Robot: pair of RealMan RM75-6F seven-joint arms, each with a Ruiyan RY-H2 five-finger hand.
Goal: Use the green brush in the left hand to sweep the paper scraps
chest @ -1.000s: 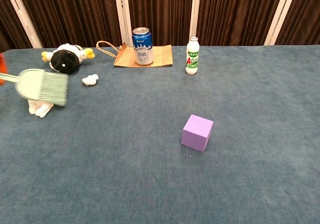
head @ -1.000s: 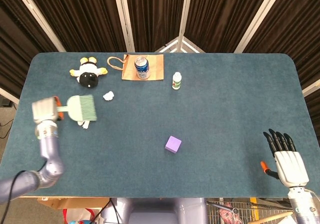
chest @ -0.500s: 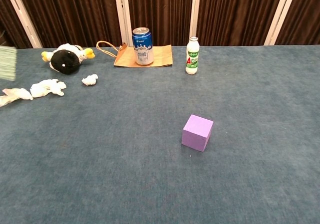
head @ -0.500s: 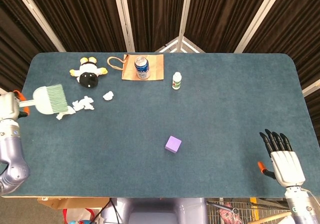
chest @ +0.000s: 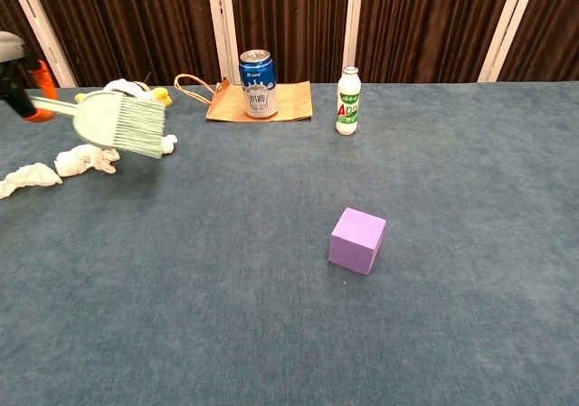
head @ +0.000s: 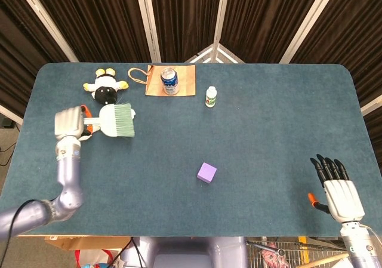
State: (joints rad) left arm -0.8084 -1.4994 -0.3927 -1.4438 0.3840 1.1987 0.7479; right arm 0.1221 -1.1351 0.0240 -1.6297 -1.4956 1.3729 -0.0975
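While the left robot hand [head: 69, 123] holds the green brush [head: 117, 120] by its handle, the bristles point away from it, above the blue tabletop [head: 268, 119]. The chest view shows the paper scraps [chest: 83, 160], lying under and beside the brush; from above, the brush partly hides them. A stuffed toy [head: 105, 88] sits just past the brush. The right robot hand [head: 338, 190] rests far off at the near edge, fingers spread, holding nothing. A purple cube [head: 206, 173] sits between the robot hands with lots of room around it.
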